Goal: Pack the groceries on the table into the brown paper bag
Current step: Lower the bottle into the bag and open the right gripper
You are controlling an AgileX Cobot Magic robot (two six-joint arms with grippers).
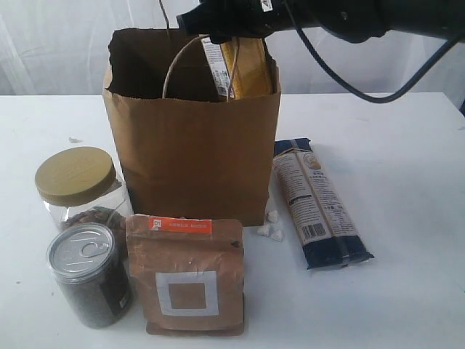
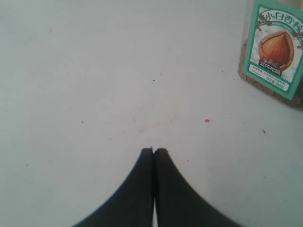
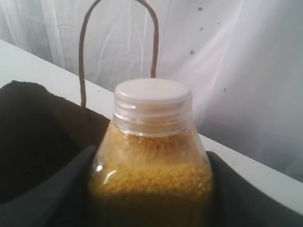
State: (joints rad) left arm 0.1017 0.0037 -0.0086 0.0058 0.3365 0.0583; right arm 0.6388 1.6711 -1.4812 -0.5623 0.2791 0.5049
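The brown paper bag (image 1: 192,153) stands upright in the middle of the table (image 1: 407,145). My right gripper (image 1: 231,29) hangs over the bag's mouth, shut on the yellow white-capped bottle (image 1: 247,69), whose lower part is inside the rim. In the right wrist view the bottle (image 3: 151,156) fills the gap between both black fingers (image 3: 52,189). In front of the bag are a gold-lidded clear jar (image 1: 76,174), a silver pull-tab dark jar (image 1: 87,276) and a brown pouch (image 1: 185,276). A dark-blue noodle packet (image 1: 320,203) lies to its right. My left gripper (image 2: 154,150) is shut and empty above bare table, near a jar's green label (image 2: 277,47).
Small white crumbs (image 1: 270,229) lie at the bag's front right corner. A paper-cord handle (image 3: 118,38) loops up just behind the bottle cap. A black cable (image 1: 327,65) sags from the right arm above the bag's right side. White curtain hangs behind the table.
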